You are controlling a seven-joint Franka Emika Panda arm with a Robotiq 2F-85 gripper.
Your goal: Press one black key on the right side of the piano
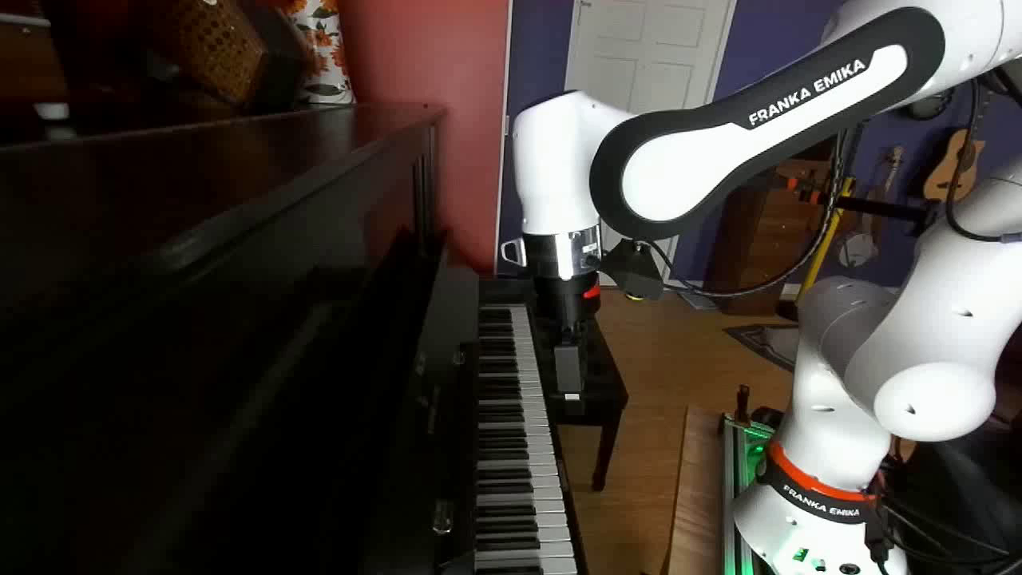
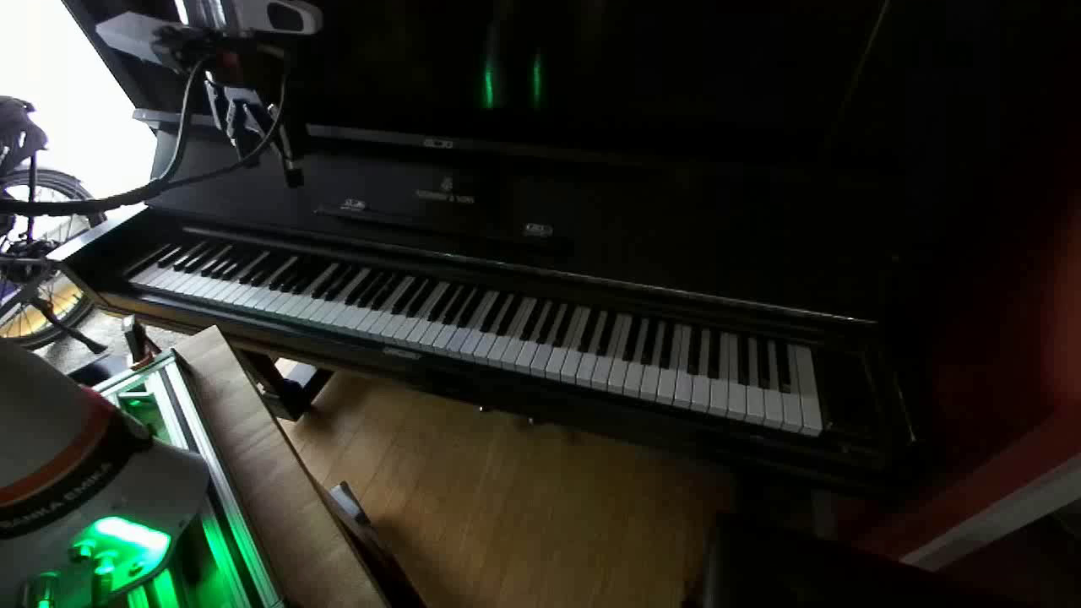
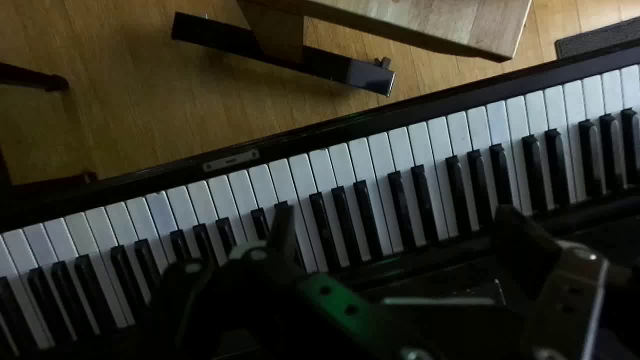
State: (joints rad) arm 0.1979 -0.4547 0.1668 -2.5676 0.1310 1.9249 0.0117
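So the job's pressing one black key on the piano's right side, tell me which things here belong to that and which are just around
Part of the job:
piano
black keys, one to be pressed
hand, open

Just around:
low black bench
guitar
bicycle

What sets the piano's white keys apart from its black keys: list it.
Colour: the white keys are pale, the black keys dark.
Width: the white keys are broad at the front, the black keys narrower.
Length: the white keys reach farther forward; the black keys stop short of their front ends.
Layout: the white keys form an unbroken row, the black keys come mostly in twos and threes.
Both belong to the same piano.
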